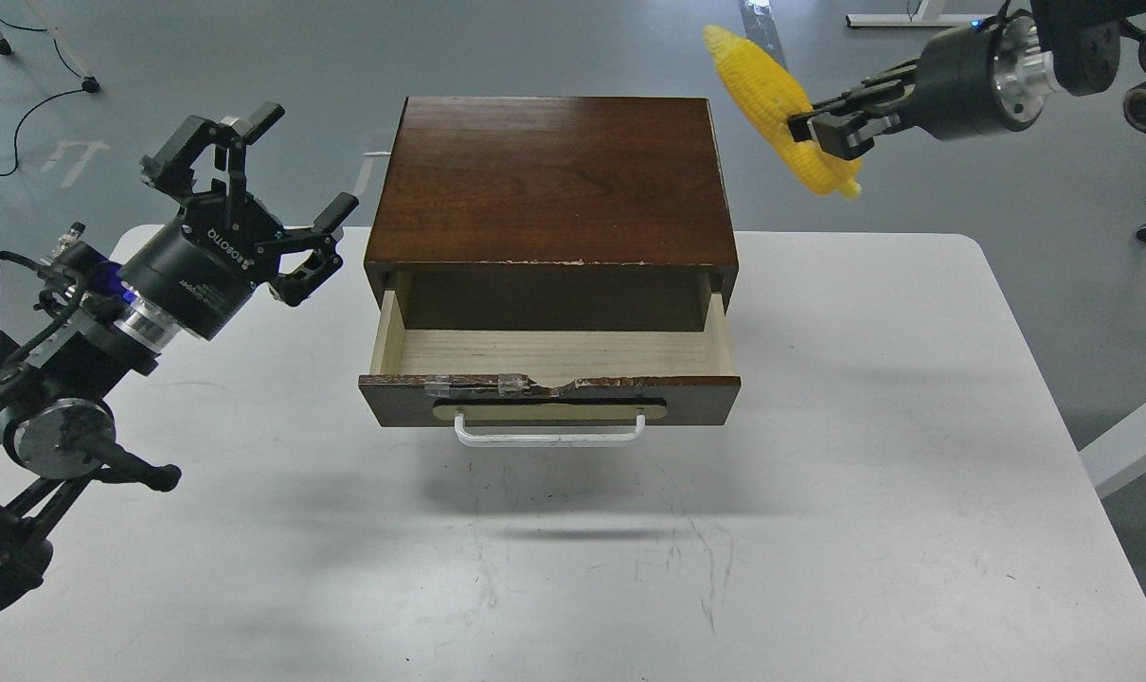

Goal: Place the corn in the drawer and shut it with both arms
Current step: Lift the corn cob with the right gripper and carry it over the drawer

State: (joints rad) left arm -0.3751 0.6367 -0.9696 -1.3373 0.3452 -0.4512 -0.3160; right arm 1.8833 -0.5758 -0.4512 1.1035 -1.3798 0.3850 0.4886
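Note:
The dark brown wooden box (554, 180) stands on the white table (867, 474). Its drawer (549, 355) is pulled open toward me, with a pale wood interior that holds nothing, a chipped dark front and a white bar handle (549, 438). My right gripper (819, 128) is shut on the yellow corn (772, 95) and holds it in the air, above and to the right of the box's back right corner. The cob tilts, tapered end up-left. My left gripper (251, 189) is open and empty, left of the box, well above the table.
The box sits at the table's middle back. Grey floor lies beyond, with cables (24, 114) at the far left and white furniture legs (1137, 436) at the right edge.

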